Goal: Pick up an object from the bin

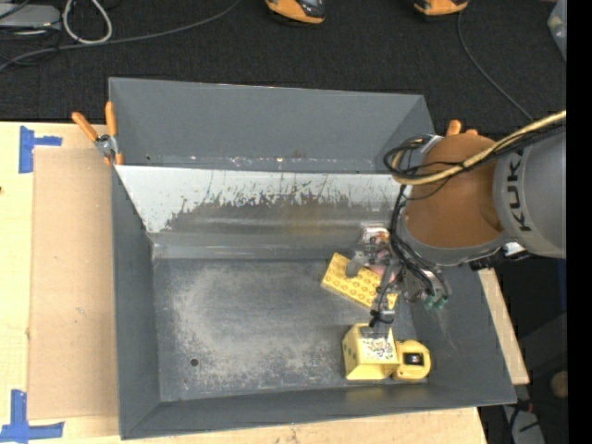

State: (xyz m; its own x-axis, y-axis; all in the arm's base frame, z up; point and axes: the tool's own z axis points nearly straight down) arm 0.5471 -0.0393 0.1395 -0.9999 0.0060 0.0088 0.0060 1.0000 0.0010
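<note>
My gripper (379, 318) hangs below the orange-covered wrist at the right side of the bin floor. A flat yellow studded plate (348, 281) lies tilted right against its left side, touching or partly under it. Just beneath the gripper's lower tip sits a yellow box with a white label and a separate yellow tape measure on its right, near the bin's front wall. Whether anything is gripped is hidden by the wrist and cables.
A small pale object (375, 239) rests at the foot of the back wall, just above the yellow plate. The arm and its cables cover the bin's right edge. Bare grey floor stretches left from the plate.
</note>
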